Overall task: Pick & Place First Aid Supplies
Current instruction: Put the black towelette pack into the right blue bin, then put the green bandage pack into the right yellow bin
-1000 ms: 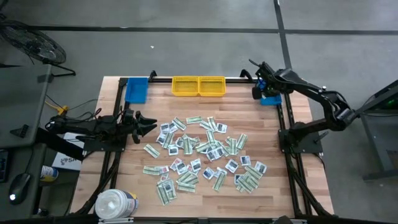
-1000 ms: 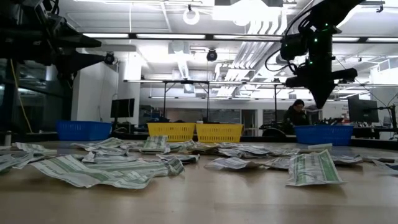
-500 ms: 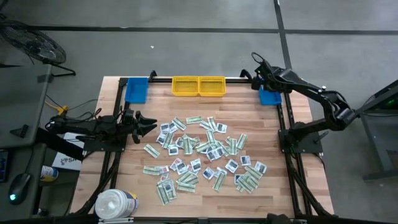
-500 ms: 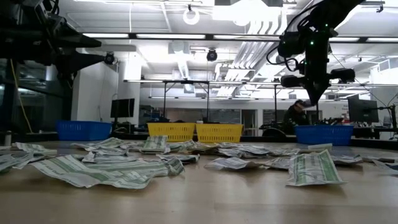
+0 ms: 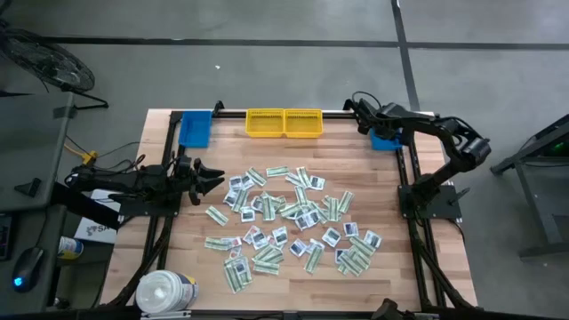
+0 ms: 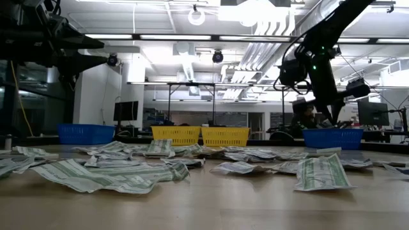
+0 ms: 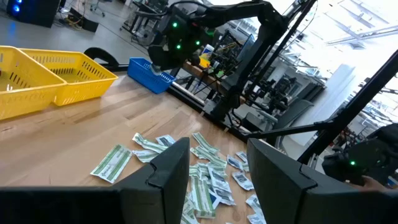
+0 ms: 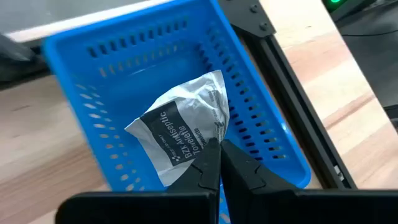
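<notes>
The packet [image 8: 181, 128] in my right pincer [image 8: 219, 163] is a small crumpled white square with a dark panel and white print, and it hangs over the blue bin [image 8: 149, 56] at the table's far right corner; a second ago my right pincer [image 5: 359, 108] sat over that bin's near part with my arm stretched straight, and it has since sunk lower over the bin while the elbow folded back. My fingers [image 8: 205, 168] are pressed fully together, pinching the packet by its lower corner. The rest of the supplies [image 5: 293, 218] lie scattered over the middle of the table [image 5: 267, 147], long green-white strips mixed with smaller white squares, many overlapping, none shifted since the earlier views. My left pincer [image 5: 213, 175] has not moved: it hovers at the left side, just beside the heap, its fingers [image 7: 168, 171] apart and holding nothing. Two yellow bins [image 5: 284, 124] stand side by side at the far edge, a second blue bin [image 5: 195, 128] stands at the far left, and a white tub [image 5: 163, 292] sits at the near left corner. A black frame rail [image 8: 292, 124] runs just beside the blue bin under my right pincer.
</notes>
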